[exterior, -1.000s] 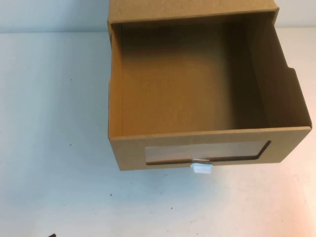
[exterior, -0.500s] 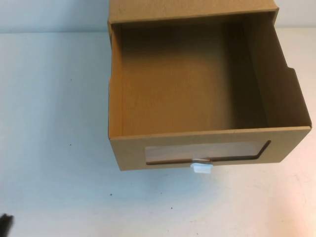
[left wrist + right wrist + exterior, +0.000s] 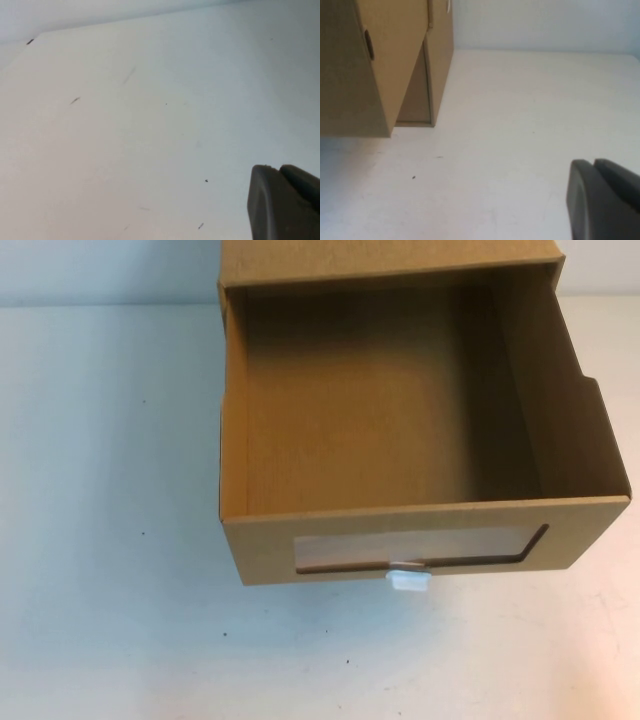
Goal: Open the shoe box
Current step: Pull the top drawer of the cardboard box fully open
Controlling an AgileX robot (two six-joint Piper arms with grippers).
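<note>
One box (image 3: 262, 545), left claw (image 3: 278, 172), right claw (image 3: 594, 166) aloft

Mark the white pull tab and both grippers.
white pull tab (image 3: 408, 579): high view, middle of its face.
left gripper (image 3: 279, 175): left wrist view, seam between shut jaws, above table (image 3: 125, 125).
right gripper (image 3: 594, 170): right wrist view, seam between shut jaws, above table.

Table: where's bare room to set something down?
Bare: table left of the shoe box, the strip in front of its white pull tab, and the empty drawer floor. Tight: sliver right of the box. Both shut, left gripper and right gripper hang over bare table, outside the high view.
</note>
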